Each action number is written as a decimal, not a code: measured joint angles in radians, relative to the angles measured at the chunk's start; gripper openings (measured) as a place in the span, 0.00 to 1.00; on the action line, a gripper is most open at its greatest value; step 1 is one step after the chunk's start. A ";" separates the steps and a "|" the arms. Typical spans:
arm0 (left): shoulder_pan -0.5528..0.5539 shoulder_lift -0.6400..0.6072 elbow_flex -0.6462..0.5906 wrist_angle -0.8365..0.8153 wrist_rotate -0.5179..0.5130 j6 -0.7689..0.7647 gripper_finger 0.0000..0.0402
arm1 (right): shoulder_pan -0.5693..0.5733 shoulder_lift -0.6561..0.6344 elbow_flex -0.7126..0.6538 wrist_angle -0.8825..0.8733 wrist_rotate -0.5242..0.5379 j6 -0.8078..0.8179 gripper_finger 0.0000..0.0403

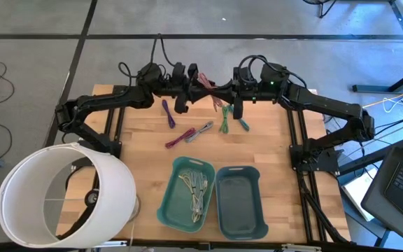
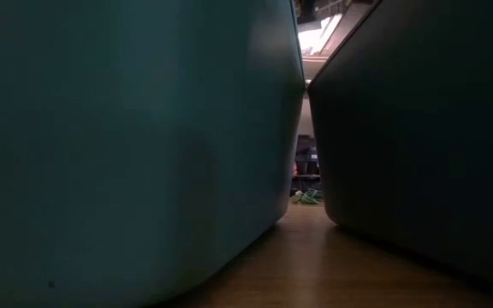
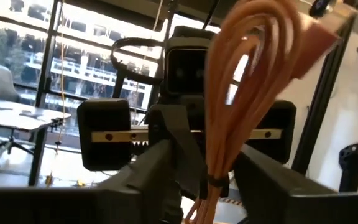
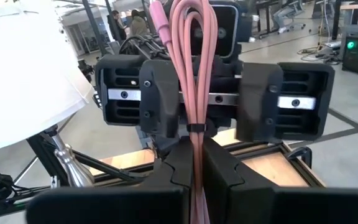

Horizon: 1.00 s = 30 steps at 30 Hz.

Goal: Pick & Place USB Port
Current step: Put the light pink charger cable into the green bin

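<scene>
A pink coiled USB cable [image 1: 205, 82] is held up in the air over the table's far middle, where both arms meet. My right gripper [image 4: 194, 168] comes from the right and is shut on it. My left gripper [image 3: 210, 186] comes from the left and is open, one finger on either side of the same bundle [image 3: 235, 106]. I cannot tell whether its fingers touch the bundle. In the high view the left gripper [image 1: 194, 89] and the right gripper [image 1: 220, 91] face each other. My right gripper pinches the pink bundle between its two fingers, just below its small tie [image 4: 195, 128]. The fingers come level from the table's right and lie across the strands. The looped end [image 4: 188, 25] stands out beyond the fingers. The bundle is clear of the table.
Loose cables lie on the far half of the table: purple [image 1: 168, 112], magenta [image 1: 177, 138], grey [image 1: 201, 129] and green [image 1: 224, 119]. A teal bin [image 1: 168, 203] holding several cables and a darker bin [image 1: 257, 210] stand at the near middle. A big white lampshade [image 1: 61, 189] is at the near left.
</scene>
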 joint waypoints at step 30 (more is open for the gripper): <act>-0.035 -0.076 0.000 -0.702 0.009 0.053 0.03 | -0.011 -0.327 0.001 -0.673 0.382 -0.121 0.62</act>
